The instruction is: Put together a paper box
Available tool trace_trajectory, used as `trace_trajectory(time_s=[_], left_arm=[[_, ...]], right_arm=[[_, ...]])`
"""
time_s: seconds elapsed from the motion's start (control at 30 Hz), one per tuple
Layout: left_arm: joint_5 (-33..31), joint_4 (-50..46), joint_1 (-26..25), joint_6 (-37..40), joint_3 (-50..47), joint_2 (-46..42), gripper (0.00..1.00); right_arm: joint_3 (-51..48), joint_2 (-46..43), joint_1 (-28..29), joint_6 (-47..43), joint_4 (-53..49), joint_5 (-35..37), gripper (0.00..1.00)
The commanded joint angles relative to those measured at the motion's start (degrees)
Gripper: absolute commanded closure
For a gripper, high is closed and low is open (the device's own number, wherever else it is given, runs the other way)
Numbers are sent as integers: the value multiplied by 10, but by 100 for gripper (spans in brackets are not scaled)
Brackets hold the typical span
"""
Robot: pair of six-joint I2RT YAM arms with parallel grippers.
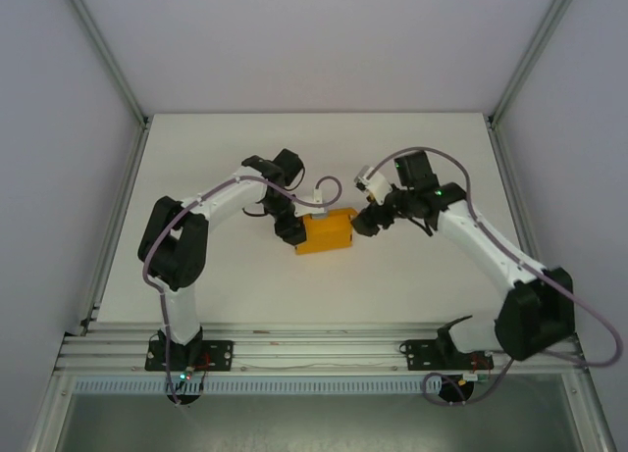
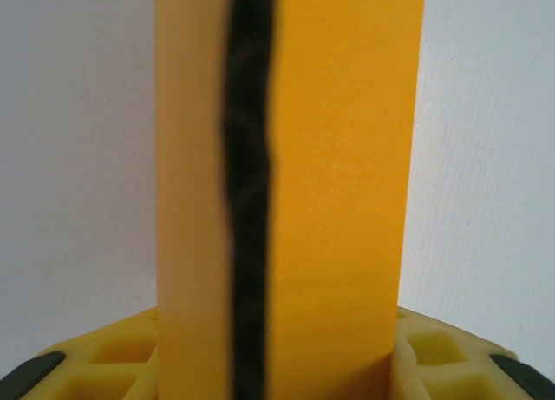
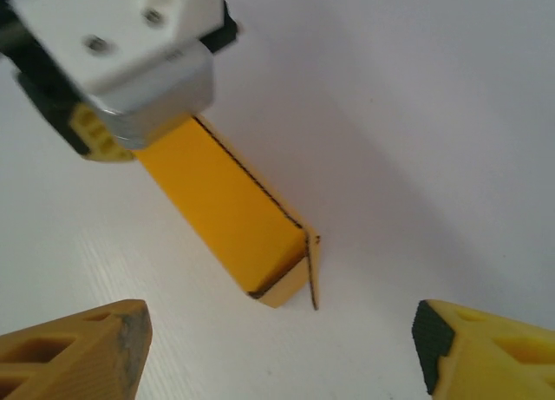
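While the left gripper [image 1: 291, 226] clamps the left end of the orange-yellow paper box [image 1: 327, 230], the box lies lengthwise near the middle of the white table [image 1: 245, 295], between the two arms. At its right end the right gripper [image 1: 365, 221] hangs with jaws spread wide, near a half-open end flap [image 3: 310, 274], gripping nothing.

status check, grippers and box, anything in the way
left gripper shut on one end of paper box. right gripper open, facing the other end, not on it. end flap ajar. nothing between right gripper and box.
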Motion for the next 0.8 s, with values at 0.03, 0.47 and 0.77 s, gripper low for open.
trace_trajectory(time_s=[0.03, 0.47, 0.77], left_arm=[[3, -15, 0, 8, 7, 3, 62], [-7, 7, -2, -5, 1, 1, 62], [-15, 28, -2, -32, 4, 0, 62]], right_arm=[[54, 50, 9, -69, -67, 19, 30], [133, 148, 10, -90, -145, -7, 78], [138, 150, 25, -6, -114, 4, 98]])
